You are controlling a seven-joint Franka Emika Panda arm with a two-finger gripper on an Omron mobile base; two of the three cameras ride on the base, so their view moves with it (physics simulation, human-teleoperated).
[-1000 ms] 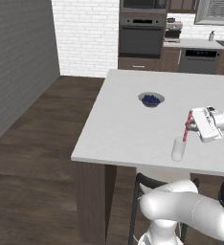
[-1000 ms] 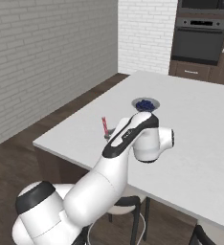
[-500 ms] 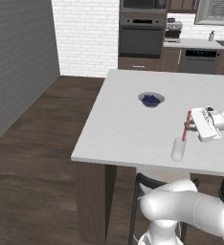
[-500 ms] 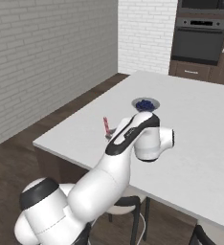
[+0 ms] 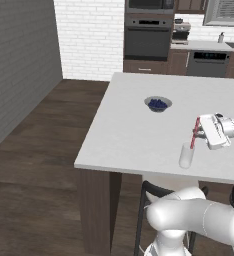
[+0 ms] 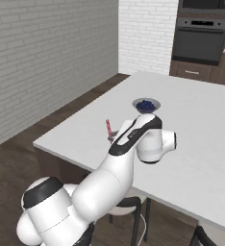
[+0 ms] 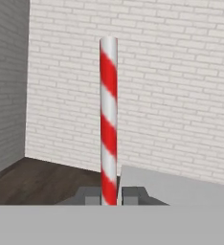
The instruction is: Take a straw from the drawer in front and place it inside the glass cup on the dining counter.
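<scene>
The straw (image 5: 194, 133), red and white striped, stands nearly upright with my gripper (image 5: 203, 131) shut on it from the right. Its lower end reaches the mouth of the glass cup (image 5: 186, 155), which stands near the front edge of the dining counter (image 5: 129, 135). In the hand view the straw (image 7: 108, 119) rises between the two fingertips (image 7: 87, 196) of the gripper (image 7: 109, 197). In the right base view the straw (image 6: 108, 129) pokes up to the left of my arm, which hides the cup. The drawer is below the oven at the far wall.
A small bowl with blue contents (image 5: 158, 103) sits further back on the counter. A dark stool (image 5: 161, 192) stands under the counter's front edge. Ovens and cabinets (image 5: 149, 35) line the far brick wall.
The straw and the hand have edged slightly downward towards the cup; the grip is unchanged.
</scene>
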